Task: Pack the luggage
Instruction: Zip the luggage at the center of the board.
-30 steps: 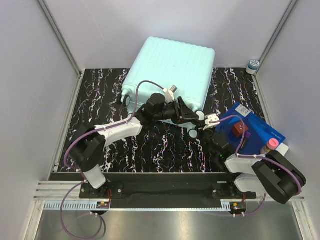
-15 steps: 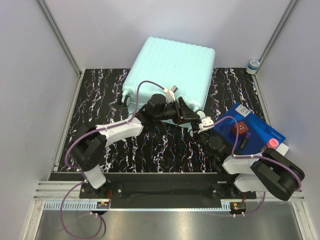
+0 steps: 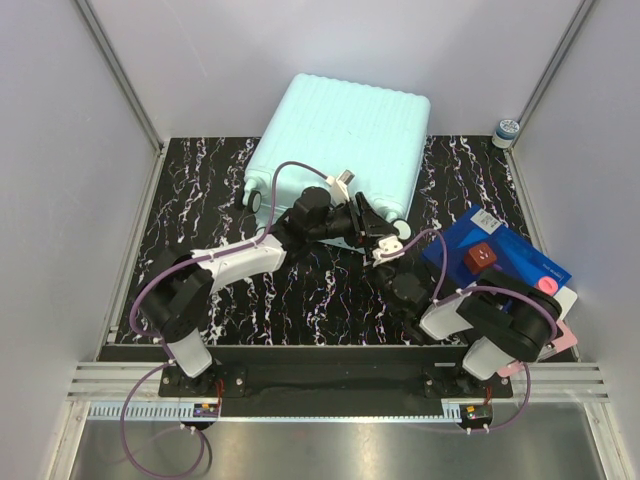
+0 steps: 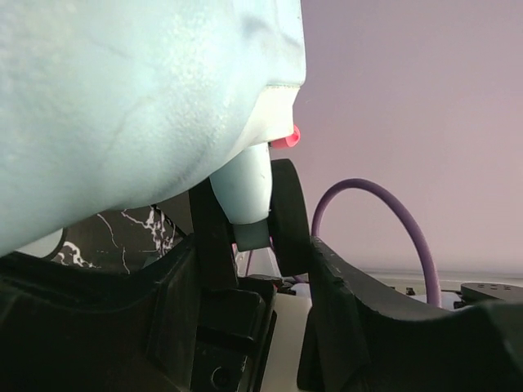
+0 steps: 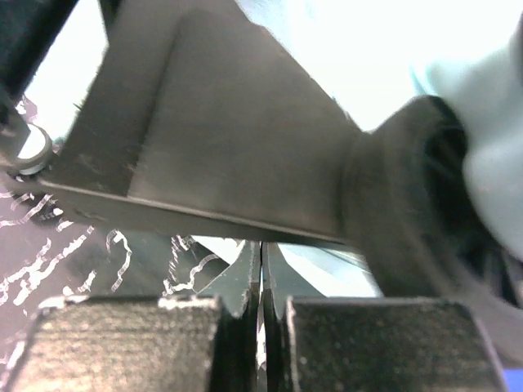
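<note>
The mint-green luggage (image 3: 340,130) lies shut at the back of the marbled table. My left gripper (image 3: 378,228) is at its near right corner. In the left wrist view the jaws (image 4: 249,224) are shut on a pale mint wheel mount (image 4: 248,192) under the luggage shell (image 4: 122,98). My right gripper (image 3: 385,260) sits just in front of the left one, low by that corner. In the right wrist view its fingers (image 5: 261,278) are pressed together and empty, close under the left gripper's dark finger.
A flat blue box (image 3: 510,250) with a red-brown block (image 3: 481,256) on it lies at the right on a white tray. A pink-capped item (image 3: 546,286) is beside it. A small jar (image 3: 507,131) stands at the back right. Grey walls close in the table.
My right gripper has moved a little left by the luggage's near right corner, beside the left gripper. The left arm and the luggage have not moved.
</note>
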Motion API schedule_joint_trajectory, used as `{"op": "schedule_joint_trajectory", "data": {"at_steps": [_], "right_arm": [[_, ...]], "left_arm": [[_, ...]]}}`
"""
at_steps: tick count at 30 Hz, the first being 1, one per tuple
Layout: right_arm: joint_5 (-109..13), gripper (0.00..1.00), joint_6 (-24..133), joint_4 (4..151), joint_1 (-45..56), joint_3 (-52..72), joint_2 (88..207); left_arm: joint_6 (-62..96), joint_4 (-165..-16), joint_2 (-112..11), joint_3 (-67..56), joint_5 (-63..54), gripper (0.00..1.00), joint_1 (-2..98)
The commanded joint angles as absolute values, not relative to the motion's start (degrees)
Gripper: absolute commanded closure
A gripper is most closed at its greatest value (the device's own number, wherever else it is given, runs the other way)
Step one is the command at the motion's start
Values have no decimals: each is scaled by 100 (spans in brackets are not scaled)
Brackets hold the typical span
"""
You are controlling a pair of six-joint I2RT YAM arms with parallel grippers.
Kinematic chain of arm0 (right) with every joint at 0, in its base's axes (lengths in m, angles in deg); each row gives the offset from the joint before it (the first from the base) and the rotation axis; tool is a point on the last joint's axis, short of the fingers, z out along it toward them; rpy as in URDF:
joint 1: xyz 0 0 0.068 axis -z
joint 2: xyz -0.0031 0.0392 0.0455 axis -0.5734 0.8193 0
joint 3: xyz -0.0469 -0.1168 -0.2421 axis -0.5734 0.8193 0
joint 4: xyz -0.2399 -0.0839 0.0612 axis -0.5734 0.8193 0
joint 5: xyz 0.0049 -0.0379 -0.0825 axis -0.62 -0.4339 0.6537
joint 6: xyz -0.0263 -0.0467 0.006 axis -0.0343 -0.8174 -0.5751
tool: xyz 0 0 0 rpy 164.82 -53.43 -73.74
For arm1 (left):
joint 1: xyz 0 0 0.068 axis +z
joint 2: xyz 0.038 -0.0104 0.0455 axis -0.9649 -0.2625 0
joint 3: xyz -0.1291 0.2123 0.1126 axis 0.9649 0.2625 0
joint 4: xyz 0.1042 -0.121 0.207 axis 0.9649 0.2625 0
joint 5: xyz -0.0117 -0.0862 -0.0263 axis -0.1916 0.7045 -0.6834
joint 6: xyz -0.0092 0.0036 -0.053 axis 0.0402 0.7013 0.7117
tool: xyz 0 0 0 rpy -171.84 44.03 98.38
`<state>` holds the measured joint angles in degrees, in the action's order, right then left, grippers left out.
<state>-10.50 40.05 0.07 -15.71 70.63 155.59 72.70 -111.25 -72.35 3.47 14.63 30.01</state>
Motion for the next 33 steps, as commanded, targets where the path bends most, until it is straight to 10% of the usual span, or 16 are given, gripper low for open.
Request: {"op": "schedule_joint_trajectory", "data": {"at_steps": [1,14,20,26,33], "right_arm": [[-1971,100,3855,-1065,-2064,6525,16007],[-1874,97,3837,-1030,-2293,6471,15877],[-1637,52,4336,-339,-2346,7033,15061],[-1891,32,5258,3043,-2355,6781,13428],[-2041,24,5858,5779,-2363,6595,11650]], "left_arm": [[7772,-12959,-7169,20,1393,100,3171],[7843,-13144,-7161,169,1402,100,3198],[7852,-13144,-7161,397,1393,58,3259],[7299,-12276,-6968,494,1262,9,3259],[6376,-11431,-6168,1109,709,1,3259]]}}
